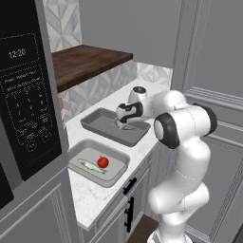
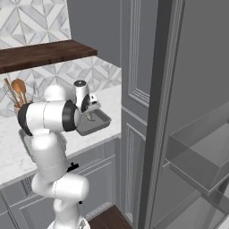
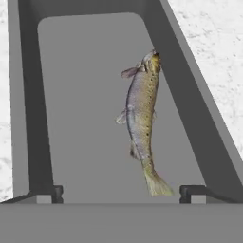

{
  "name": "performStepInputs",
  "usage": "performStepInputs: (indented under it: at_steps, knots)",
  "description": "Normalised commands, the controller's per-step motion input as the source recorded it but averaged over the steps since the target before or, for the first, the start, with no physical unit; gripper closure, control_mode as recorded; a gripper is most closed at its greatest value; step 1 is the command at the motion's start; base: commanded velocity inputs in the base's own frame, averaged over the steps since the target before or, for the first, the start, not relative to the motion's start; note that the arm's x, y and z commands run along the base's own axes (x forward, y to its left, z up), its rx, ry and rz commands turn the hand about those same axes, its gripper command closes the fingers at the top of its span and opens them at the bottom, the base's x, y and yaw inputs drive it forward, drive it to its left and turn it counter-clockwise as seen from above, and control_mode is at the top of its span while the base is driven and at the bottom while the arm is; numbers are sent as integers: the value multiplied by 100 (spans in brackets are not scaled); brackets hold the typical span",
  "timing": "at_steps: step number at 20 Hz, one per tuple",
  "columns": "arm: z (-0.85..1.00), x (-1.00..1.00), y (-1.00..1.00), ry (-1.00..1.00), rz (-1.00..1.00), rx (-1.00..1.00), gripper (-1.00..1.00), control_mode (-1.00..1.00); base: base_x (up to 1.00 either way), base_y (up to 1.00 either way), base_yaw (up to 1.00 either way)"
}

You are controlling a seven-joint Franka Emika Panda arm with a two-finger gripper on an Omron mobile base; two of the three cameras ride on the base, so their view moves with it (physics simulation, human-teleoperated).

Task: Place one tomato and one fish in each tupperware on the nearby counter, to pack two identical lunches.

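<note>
Two grey tupperware trays stand on the white counter (image 1: 95, 194). The nearer tupperware (image 1: 118, 163) holds a red tomato (image 1: 102, 162) and a silvery fish (image 1: 91, 165). Over the farther tupperware (image 1: 95, 123) hangs my gripper (image 1: 124, 124), pointing down into it. In the hand view a second brown-silver fish (image 3: 142, 118) lies on that tray's floor (image 3: 80, 104), along its right wall. My gripper (image 3: 123, 193) is open just above the fish's tail, and the fingertips (image 3: 57, 192) stand wide apart and touch nothing. The right base view shows the gripper (image 2: 91, 112) above the same tray (image 2: 103, 120).
A black microwave (image 1: 23, 95) stands close on the left, with a dark wooden shelf (image 1: 85, 59) above the counter's back. A holder with wooden spoons (image 2: 15, 91) sits farther along. A tall grey cabinet (image 1: 213, 71) bounds the counter on the right.
</note>
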Motion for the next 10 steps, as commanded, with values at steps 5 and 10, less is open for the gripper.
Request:
performStepInputs:
  at_steps: [5, 10]
  knots:
    - [53, -100, -17, 2, -9, 2, -100, -100, 0, 0, 0]
    - [1, -85, -20, 1, -1, 7, -100, -100, 0, 0, 0]
